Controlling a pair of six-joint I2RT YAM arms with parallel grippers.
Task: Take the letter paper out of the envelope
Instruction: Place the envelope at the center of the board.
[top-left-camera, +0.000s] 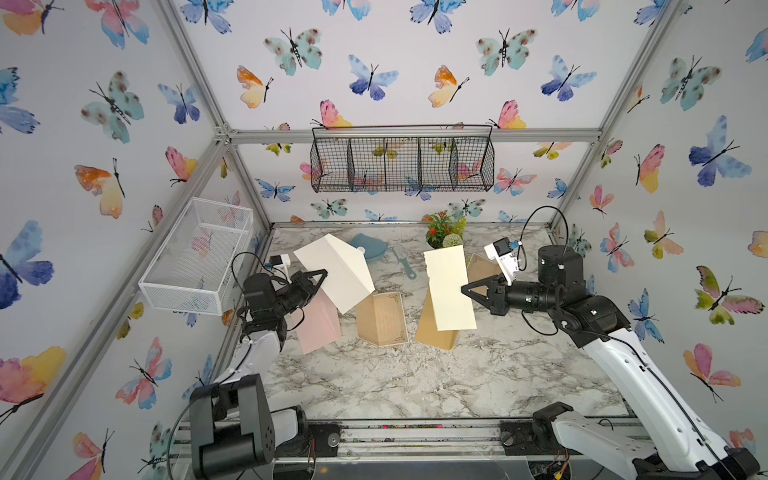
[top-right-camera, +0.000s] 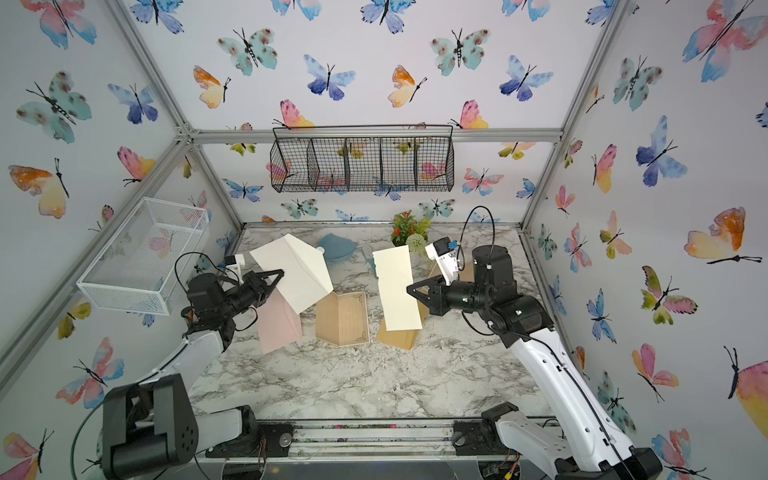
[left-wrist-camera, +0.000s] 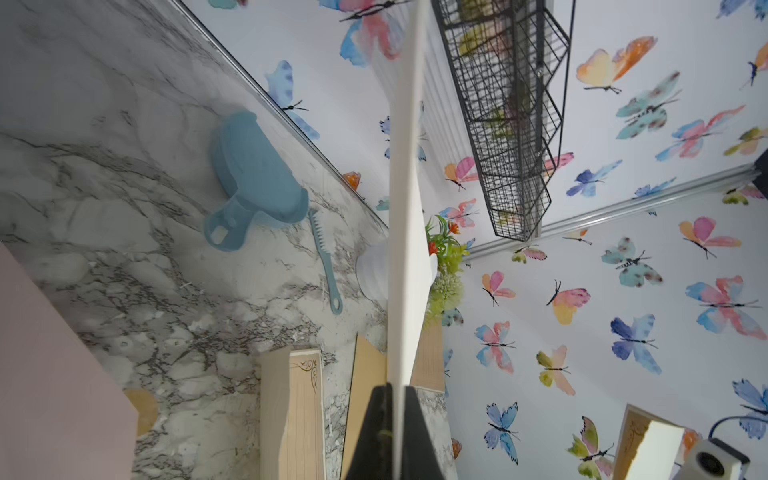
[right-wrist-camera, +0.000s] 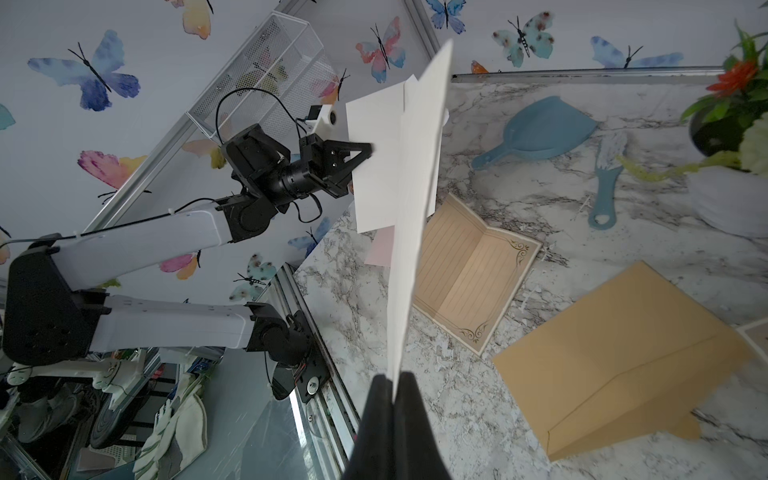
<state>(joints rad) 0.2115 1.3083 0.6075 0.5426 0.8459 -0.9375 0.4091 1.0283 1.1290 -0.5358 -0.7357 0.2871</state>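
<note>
Both top views show a cream envelope (top-left-camera: 336, 274) (top-right-camera: 295, 272) with its flap open, held tilted in the air at the left. My left gripper (top-left-camera: 325, 272) (top-right-camera: 282, 272) is shut on its edge. The left wrist view shows that envelope (left-wrist-camera: 405, 208) edge-on, running out from the shut left gripper (left-wrist-camera: 395, 390). The cream letter paper (top-left-camera: 449, 286) (top-right-camera: 397, 291) hangs apart from the envelope, to its right. My right gripper (top-left-camera: 463, 287) (top-right-camera: 409, 289) is shut on its right edge. In the right wrist view the letter paper (right-wrist-camera: 415, 208) rises from the shut right gripper (right-wrist-camera: 392, 380), with the envelope (right-wrist-camera: 374, 166) behind it.
On the marble table lie a pink envelope (top-left-camera: 318, 324), an open lined tan sheet (top-left-camera: 382, 318), a brown envelope (top-left-camera: 432, 328), a blue dustpan (top-left-camera: 370, 245) and brush (top-left-camera: 405, 262). A potted plant (top-left-camera: 444, 230) stands at the back. A white wire basket (top-left-camera: 195, 257) and a black one (top-left-camera: 401, 162) hang on the walls.
</note>
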